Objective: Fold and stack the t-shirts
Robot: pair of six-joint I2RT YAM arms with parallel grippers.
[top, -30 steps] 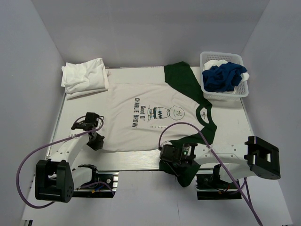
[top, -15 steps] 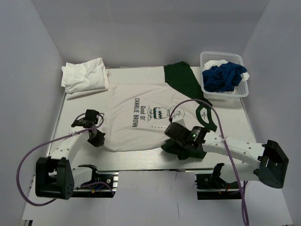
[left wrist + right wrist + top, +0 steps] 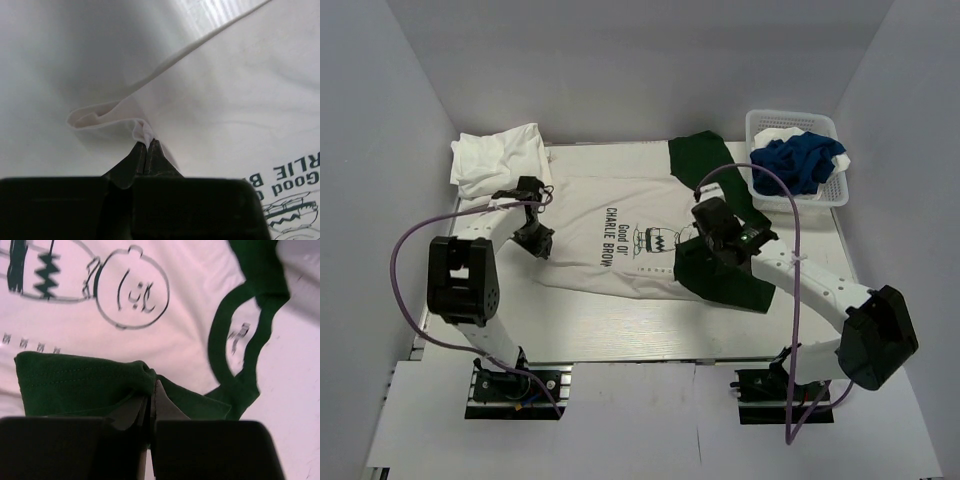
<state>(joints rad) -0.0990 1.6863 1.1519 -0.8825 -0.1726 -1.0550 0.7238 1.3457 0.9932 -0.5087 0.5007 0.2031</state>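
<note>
A white t-shirt with dark green sleeves and a black cartoon figure [image 3: 620,235] lies spread on the table, its near edge being folded over. My left gripper [image 3: 536,240] is shut on the shirt's white hem corner [image 3: 140,131]. My right gripper [image 3: 705,240] is shut on the green sleeve [image 3: 85,385], which lies folded over the shirt's front beside the cartoon head [image 3: 132,287]. Folded white t-shirts [image 3: 500,163] sit at the far left. A royal blue t-shirt [image 3: 795,165] lies in the basket.
A white mesh basket [image 3: 760,195] stands at the far right, holding the blue shirt and some white cloth. White walls close in the table on three sides. Purple cables loop from both arms.
Both grippers have moved away from the near edge toward the middle of the table, carrying the shirt's near hem and green sleeve up and over the shirt.
</note>
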